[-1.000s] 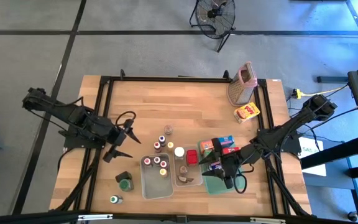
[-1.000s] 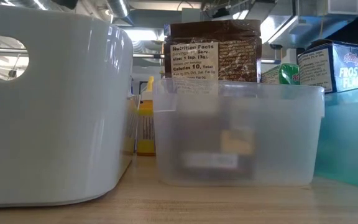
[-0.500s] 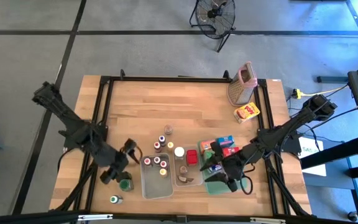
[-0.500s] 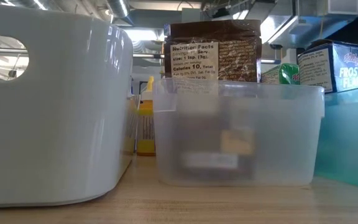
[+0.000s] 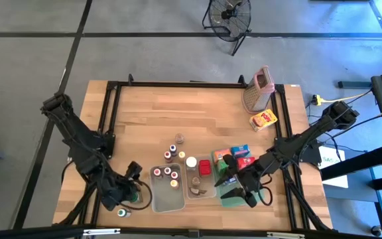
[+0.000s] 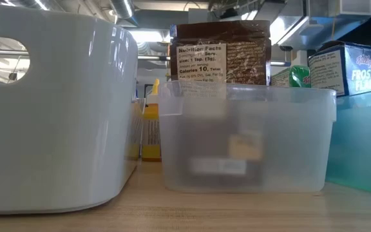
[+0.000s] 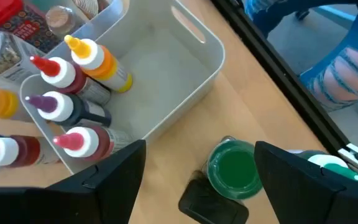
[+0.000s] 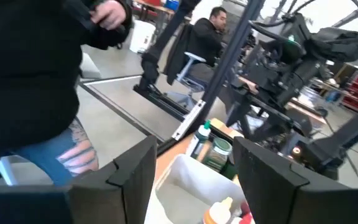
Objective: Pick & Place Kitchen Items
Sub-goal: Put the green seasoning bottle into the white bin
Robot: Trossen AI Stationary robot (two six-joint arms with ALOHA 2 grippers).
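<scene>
In the high view my left gripper (image 5: 128, 188) hovers open at the table's near-left, over a green-capped jar (image 5: 134, 196). The left wrist view shows that jar (image 7: 234, 168) standing upright between the spread fingers, beside a dark lump (image 7: 212, 202); my left gripper (image 7: 199, 149) touches neither. A second green-capped bottle (image 7: 333, 165) stands past one finger. Small sauce bottles (image 7: 73, 112) stand in the white tub (image 7: 185, 93). My right gripper (image 5: 236, 186) hangs open over the green tray (image 5: 225, 198), where colourful cartons (image 5: 241, 154) stand.
Loose spice jars (image 5: 174, 149) stand on the wood behind the tubs. A small clear tub (image 5: 199, 187) sits between the white tub and the tray. The metal grater (image 5: 257, 89) and a yellow carton (image 5: 263, 120) are at the far right. A person (image 8: 42, 81) stands beyond the near edge.
My left arm has swung from the table's left middle toward the near edge and come down over the green-capped jar, its fingers still spread. The right gripper has barely shifted over the tray. No item has moved.
</scene>
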